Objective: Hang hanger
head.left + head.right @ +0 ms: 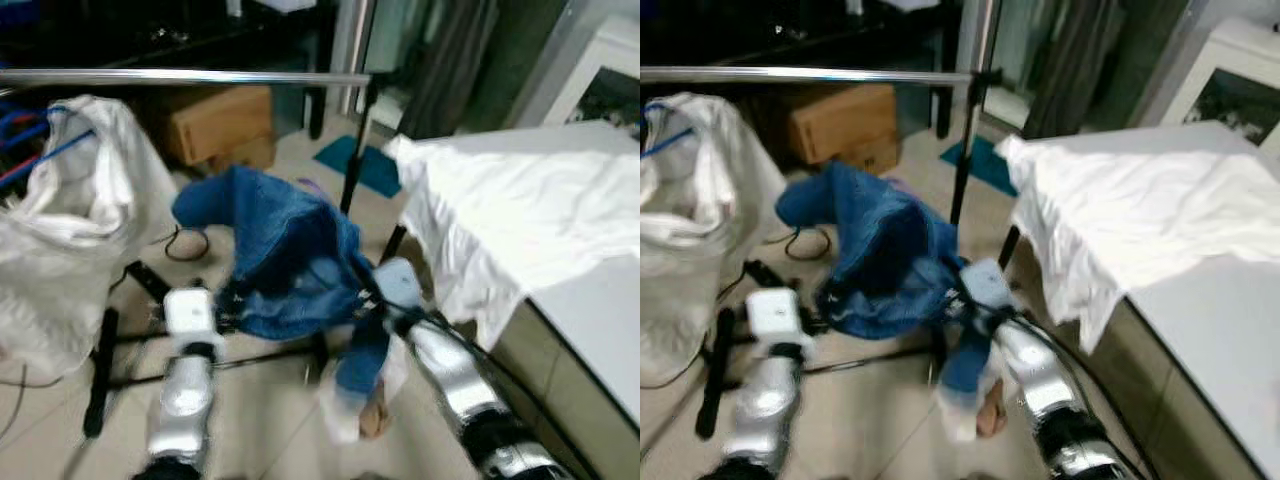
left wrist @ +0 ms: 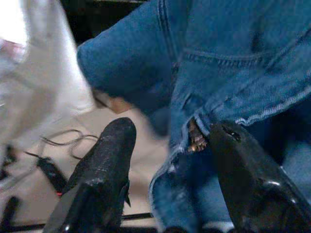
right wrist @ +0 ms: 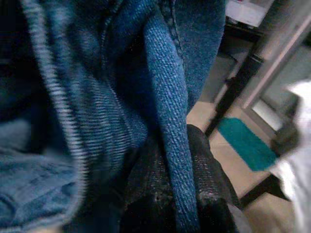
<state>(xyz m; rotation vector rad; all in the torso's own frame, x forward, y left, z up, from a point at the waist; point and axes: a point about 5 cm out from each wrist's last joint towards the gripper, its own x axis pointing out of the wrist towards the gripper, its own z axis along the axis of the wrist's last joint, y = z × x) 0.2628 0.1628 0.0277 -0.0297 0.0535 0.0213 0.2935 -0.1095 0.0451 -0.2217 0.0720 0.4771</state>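
Fingers (image 3: 204, 194) of right gripper (image 3: 170, 204) pinched on a fold of the blue denim jacket (image 1: 285, 255); left gripper (image 2: 170, 160) spread open at the hem. Jacket held up between both, below the metal rail (image 1: 185, 77), beside white-draped table (image 1: 600, 320).

I can't make out any hanger; the denim jacket (image 1: 285, 265) would cover it. The right gripper (image 3: 170, 194) is buried in a denim fold, one fingertip showing beside it. Both head views are blurred. The clothes rail (image 1: 180, 77) runs off my left edge.
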